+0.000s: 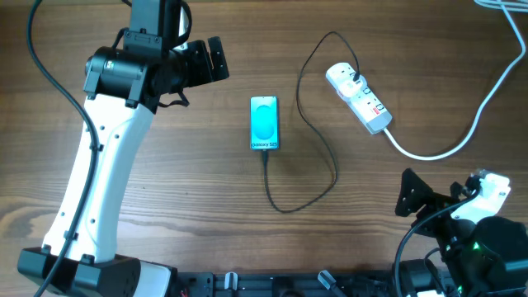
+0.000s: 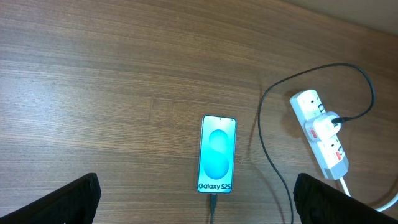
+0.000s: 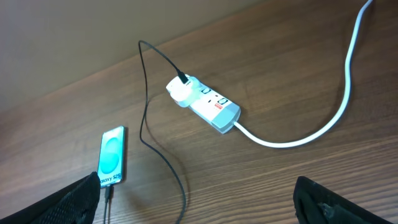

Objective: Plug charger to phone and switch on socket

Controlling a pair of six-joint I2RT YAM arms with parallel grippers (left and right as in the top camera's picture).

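The phone (image 1: 264, 122) lies flat mid-table with its teal screen lit; it also shows in the left wrist view (image 2: 217, 154) and the right wrist view (image 3: 112, 155). The thin black charger cable (image 1: 318, 136) loops from the phone's bottom edge, where its plug tip sits, round to the white socket strip (image 1: 358, 98), also in the left wrist view (image 2: 320, 134) and the right wrist view (image 3: 204, 104). My left gripper (image 1: 206, 62) is open and empty, raised left of the phone. My right gripper (image 1: 412, 194) is open and empty near the front right.
The thick white cord (image 1: 470, 132) runs from the socket strip to the right and up off the table's far right corner. My left arm (image 1: 99, 165) spans the left side of the wooden table.
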